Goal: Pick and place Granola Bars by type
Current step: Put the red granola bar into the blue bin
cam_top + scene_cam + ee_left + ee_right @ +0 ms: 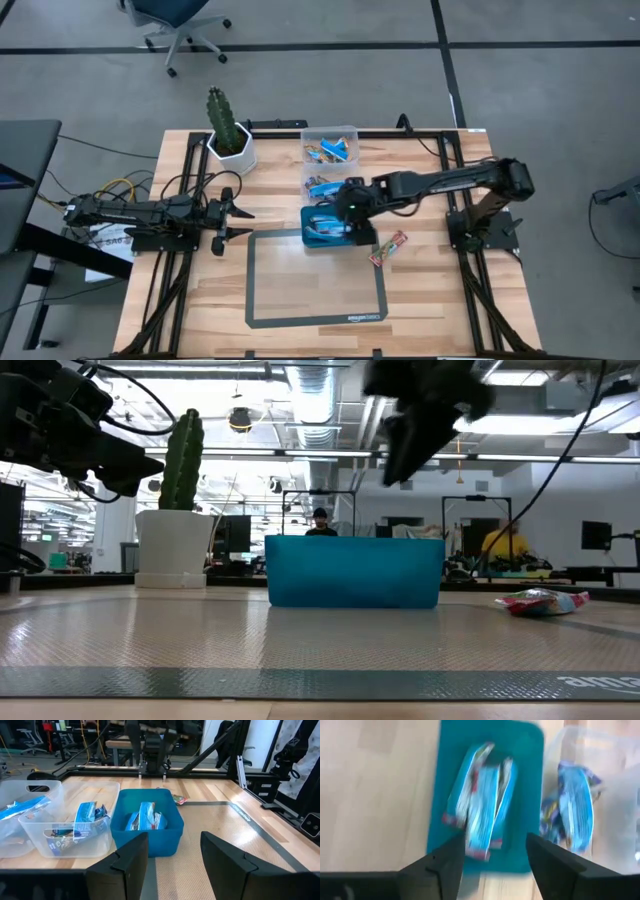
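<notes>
Right gripper [492, 862] open, empty, above tray [310, 240] — blue bars [482, 800] dropped there by type; left gripper [243, 222] open, idle at left.

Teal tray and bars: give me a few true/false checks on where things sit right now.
1. The teal tray holds blue-wrapped bars. True.
2. The right end effector is over the teal tray with its fingers open. True.
3. A red-wrapped bar lies inside the teal tray. False: it lies on the table, outside the tray, toward the right arm's side.
4. The left end effector grips a bar. False: it is open and empty, off to the tray's left.
5. The clear bins beside the tray are empty. False: both hold bars.
</notes>
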Motion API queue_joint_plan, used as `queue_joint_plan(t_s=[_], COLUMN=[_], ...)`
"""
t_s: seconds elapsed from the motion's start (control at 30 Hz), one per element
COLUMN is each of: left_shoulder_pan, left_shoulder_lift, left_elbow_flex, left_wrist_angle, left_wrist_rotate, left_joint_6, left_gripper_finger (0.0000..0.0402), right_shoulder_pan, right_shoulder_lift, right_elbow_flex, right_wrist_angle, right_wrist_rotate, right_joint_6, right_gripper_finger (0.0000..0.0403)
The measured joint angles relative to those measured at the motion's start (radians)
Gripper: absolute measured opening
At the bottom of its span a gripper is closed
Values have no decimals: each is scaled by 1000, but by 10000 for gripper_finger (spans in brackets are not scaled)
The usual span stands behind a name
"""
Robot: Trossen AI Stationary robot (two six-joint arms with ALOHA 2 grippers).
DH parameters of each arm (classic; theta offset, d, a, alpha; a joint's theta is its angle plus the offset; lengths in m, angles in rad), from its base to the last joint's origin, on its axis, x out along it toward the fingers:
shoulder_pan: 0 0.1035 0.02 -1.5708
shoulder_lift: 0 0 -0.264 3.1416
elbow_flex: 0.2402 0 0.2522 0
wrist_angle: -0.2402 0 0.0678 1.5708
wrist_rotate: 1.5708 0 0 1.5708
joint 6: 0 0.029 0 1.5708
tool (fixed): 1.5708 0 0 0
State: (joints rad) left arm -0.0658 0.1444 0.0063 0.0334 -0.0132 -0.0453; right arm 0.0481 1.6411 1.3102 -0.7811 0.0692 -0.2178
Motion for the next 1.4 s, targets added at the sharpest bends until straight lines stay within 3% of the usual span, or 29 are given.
queue_joint_plan(t_s=[0.23, 0.37, 0.77, 1.4], left_shoulder_pan=[0, 0, 0, 0], left_shoulder_lift=[0, 0, 0, 0], left_elbow_flex=[0, 0, 0, 0], left_wrist_angle=[0, 0, 0, 0], left_wrist_rotate=[0, 0, 0, 0], left_joint_6=[-2, 3, 1, 4], left_gripper_finger=[174, 174, 174, 174], right_shoulder_pan=[44, 80, 182, 207], right_shoulder_lift=[-149, -234, -345, -311], right_elbow_flex=[-43, -139, -481, -703], right_wrist_angle=[-258, -302, -96, 215], right_wrist_rotate=[-1, 0, -1, -45], right_joint_6=[-78, -113, -115, -158], right_gripper_finger=[209, 209, 208, 205])
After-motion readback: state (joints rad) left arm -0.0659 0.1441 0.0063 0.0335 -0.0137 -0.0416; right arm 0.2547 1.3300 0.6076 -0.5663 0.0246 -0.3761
